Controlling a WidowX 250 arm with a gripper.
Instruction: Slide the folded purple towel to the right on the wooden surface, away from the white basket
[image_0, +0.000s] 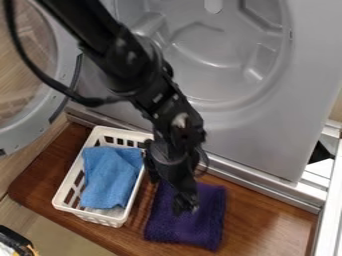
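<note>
The black gripper (184, 202) hangs down over a folded dark purple cloth (185, 223), near its upper part. Whether it touches the cloth I cannot tell. The purple cloth lies on the brown wooden surface, just right of a white slatted basket (65, 194). Inside the basket rests a crumpled blue cloth (111, 175), with something pale beneath its lower end. The arm comes in from the upper left, and its lower part passes beside the basket's upper right corner.
Behind the arm stands a grey machine (267, 125) with a large round opening. Its round door (40, 112) is swung out at the left. A metal ledge (267, 186) edges the wooden surface (267, 220), and a white frame (330, 210) stands at the right.
</note>
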